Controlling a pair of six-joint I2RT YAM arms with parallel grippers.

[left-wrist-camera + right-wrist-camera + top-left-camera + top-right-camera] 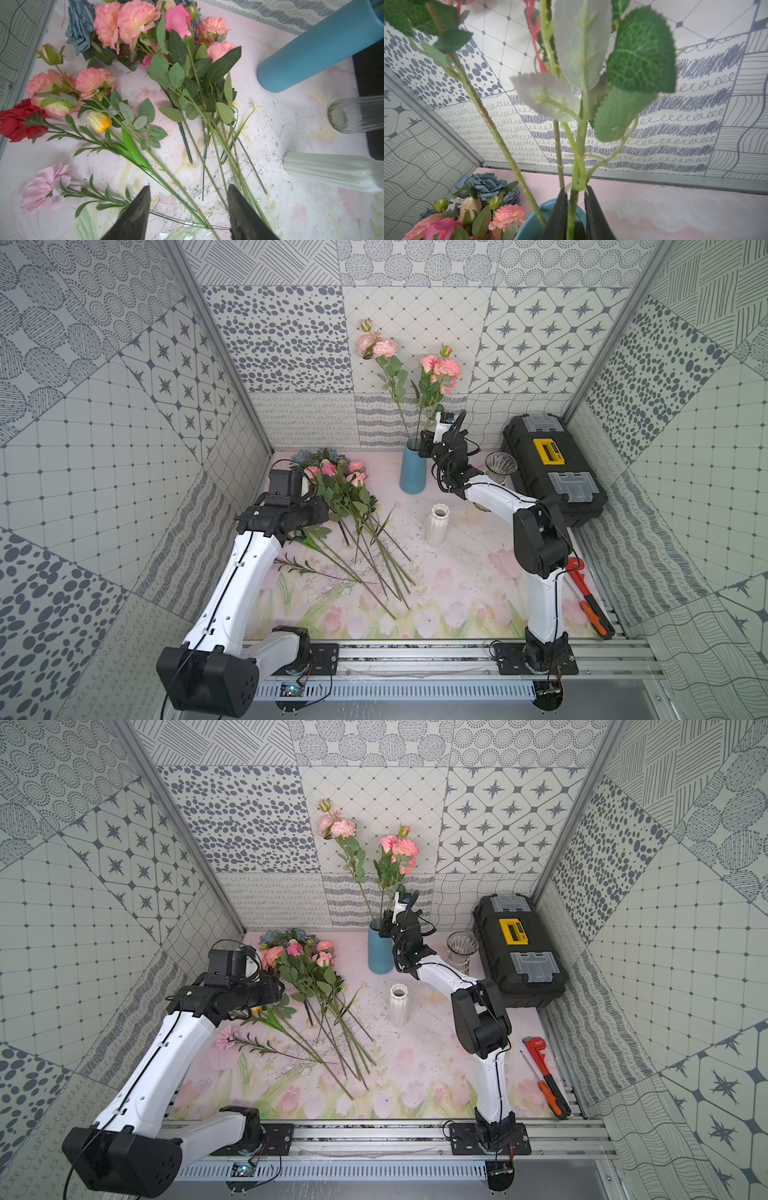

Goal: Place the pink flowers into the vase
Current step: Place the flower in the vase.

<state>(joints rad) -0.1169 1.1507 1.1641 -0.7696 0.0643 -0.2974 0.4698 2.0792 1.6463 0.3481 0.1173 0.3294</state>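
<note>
R fingers grip pink flower stem — in vase

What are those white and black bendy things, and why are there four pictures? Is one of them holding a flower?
Those are the left robot arm and the right robot arm, with pincer hands called grippers. Two pictures look down from a camera up high. The other two come from small cameras on the arms' wrists.

On the pink flower-printed table are a heap of loose fake flowers, a white ribbed vase, a clear glass vase, a black toolbox and a red wrench at the edge.

The right gripper pinches the green stem of a pink flower standing in the tall blue vase, beside another pink flower. The left gripper is open and empty, above the loose stems.
</note>
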